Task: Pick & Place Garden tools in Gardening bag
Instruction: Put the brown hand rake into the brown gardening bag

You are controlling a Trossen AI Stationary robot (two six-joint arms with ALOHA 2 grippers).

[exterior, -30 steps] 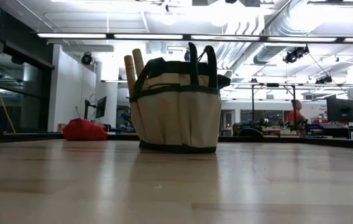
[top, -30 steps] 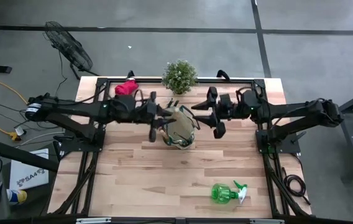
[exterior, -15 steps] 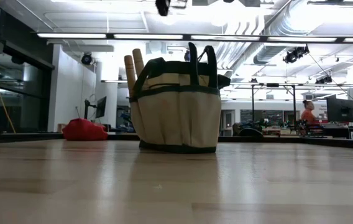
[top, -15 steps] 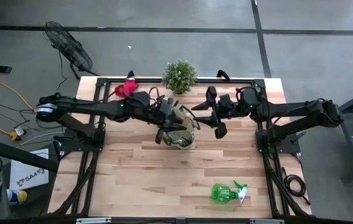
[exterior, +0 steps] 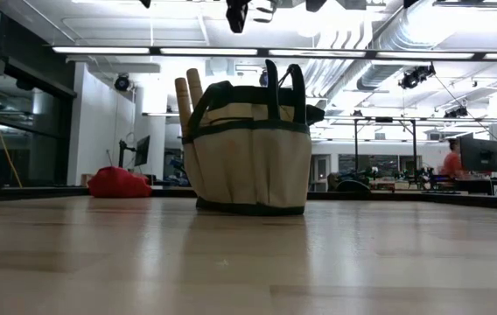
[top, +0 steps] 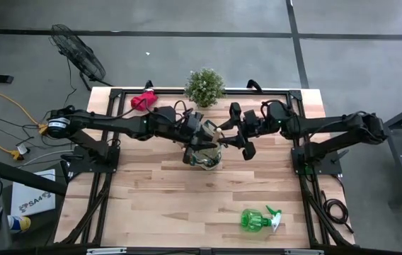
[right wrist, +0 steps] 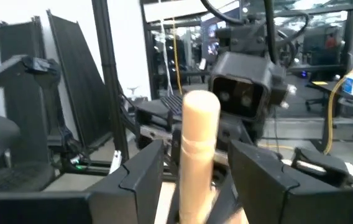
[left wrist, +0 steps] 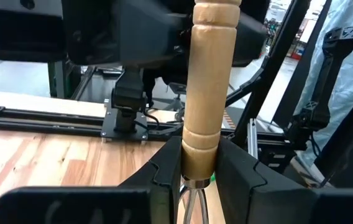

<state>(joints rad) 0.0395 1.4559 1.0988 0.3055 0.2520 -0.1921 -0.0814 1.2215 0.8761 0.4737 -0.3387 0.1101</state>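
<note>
The tan gardening bag (top: 205,159) with green trim stands upright at the table's middle, and two wooden handles (exterior: 187,94) stick out of it. My left gripper (top: 201,132) is above the bag, shut on a wooden-handled garden tool (left wrist: 209,81). My right gripper (top: 229,134) faces it from the right and is open. Its fingers (right wrist: 140,177) stand on either side of the same handle's upper part (right wrist: 199,134), with small gaps. The red glove bundle (top: 143,100) lies at the far left. The green spray bottle (top: 256,220) lies on its side near the front right. The shears are not visible. My left gripper pinches the wooden handle's lower end (left wrist: 199,163), just above the metal neck (left wrist: 191,200), between its two fingers. The fingers come level from the table's left and lie across the handle. The tool is upright, handle up and metal end down, lifted clear above the bag.
A small bushy potted plant (top: 204,86) stands at the far edge behind the bag. Black frame rails (top: 109,163) run along the table's left and right sides. Bare wood lies in front of the bag. A person (exterior: 451,164) is far off in the room.
My left gripper has gone toward the table's right edge, from beside the bag's left rim to above the bag. My right gripper has gone a little toward the table's left edge, so the two now nearly meet over the bag. The bag has stayed in place.
</note>
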